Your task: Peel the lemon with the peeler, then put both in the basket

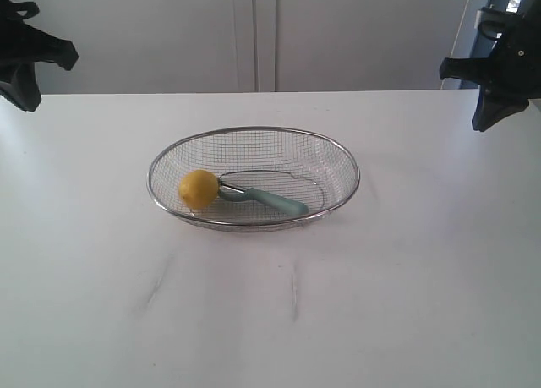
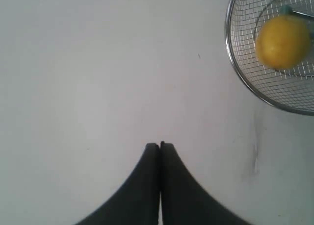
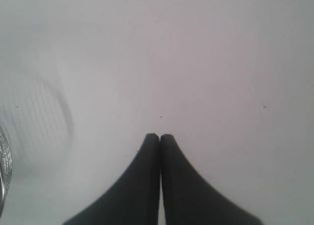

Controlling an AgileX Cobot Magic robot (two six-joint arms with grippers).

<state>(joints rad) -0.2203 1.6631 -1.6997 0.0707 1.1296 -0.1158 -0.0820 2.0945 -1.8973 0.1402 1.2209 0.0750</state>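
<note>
- The lemon (image 1: 199,188) lay in the left end of the basket (image 1: 254,129) at the frame's centre. The peeler (image 1: 269,199) lay on the mesh with its head against the fruit.
- The left gripper (image 2: 159,145) and right gripper (image 3: 160,136) hung over bare counter (image 1: 423,278) at the upper corners, jaws pressed together and holding nothing.
- Both items looked stowed, but the lemon still looked unpeeled.
- To peel it, the next move would call for lifting both out.

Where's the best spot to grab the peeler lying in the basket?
Take the peeler by its teal handle, mid-length, from straight above, jaws across it. Its head sits against the lemon, and the basket rim probably blocks a sideways approach.
</note>
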